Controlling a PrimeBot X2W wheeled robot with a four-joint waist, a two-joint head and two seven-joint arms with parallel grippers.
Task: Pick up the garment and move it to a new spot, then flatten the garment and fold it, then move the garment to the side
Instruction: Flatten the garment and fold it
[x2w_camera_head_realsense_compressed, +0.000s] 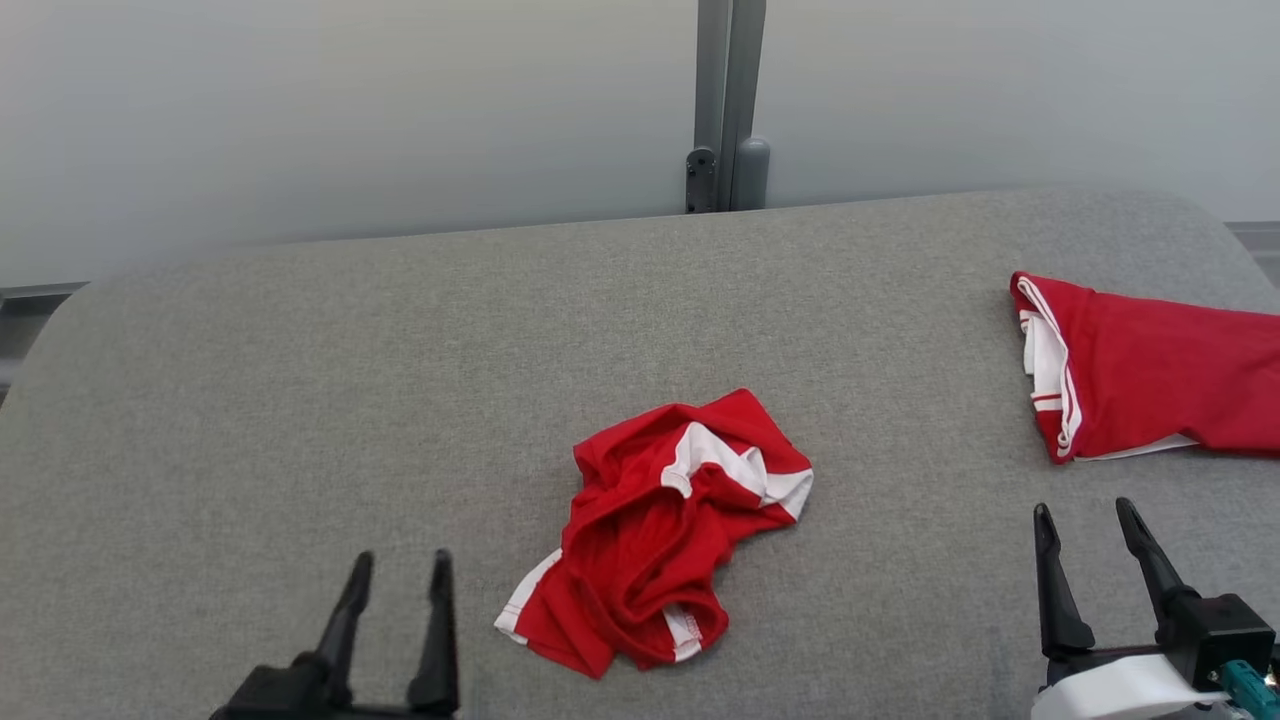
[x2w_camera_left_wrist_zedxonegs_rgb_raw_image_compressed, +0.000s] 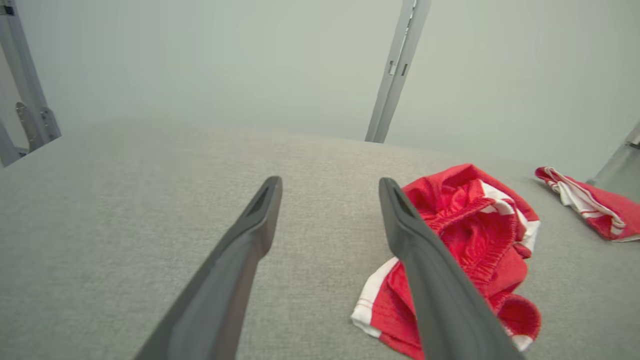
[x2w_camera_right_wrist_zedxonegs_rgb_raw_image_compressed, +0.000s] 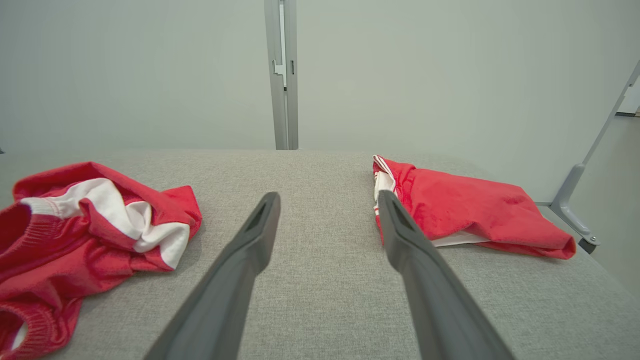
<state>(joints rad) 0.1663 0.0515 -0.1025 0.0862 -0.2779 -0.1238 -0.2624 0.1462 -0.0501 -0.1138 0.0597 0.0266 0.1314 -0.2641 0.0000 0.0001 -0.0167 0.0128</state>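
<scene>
Currently at first step, pickup not yet begun. Crumpled red garment (x2w_camera_head_realsense_compressed: 660, 530) lying untouched at middle of desk (x2w_camera_head_realsense_compressed: 300, 400), between wide-spread, empty left gripper (x2w_camera_head_realsense_compressed: 401, 560) and right gripper (x2w_camera_head_realsense_compressed: 1084, 508). Next: reaching inward, pinching a raised fold.

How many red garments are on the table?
2. The crumpled garment lies at the table's middle; the folded garment lies at its right side, cut off in the head view. None seems hidden.

Red garment (x2w_camera_head_realsense_compressed: 640, 560) with white panels, second red garment (x2w_camera_head_realsense_compressed: 1160, 390) striped white, flecked grey surface (x2w_camera_head_realsense_compressed: 300, 400), pale, perhaps greenish wall (x2w_camera_head_realsense_compressed: 300, 100)
</scene>
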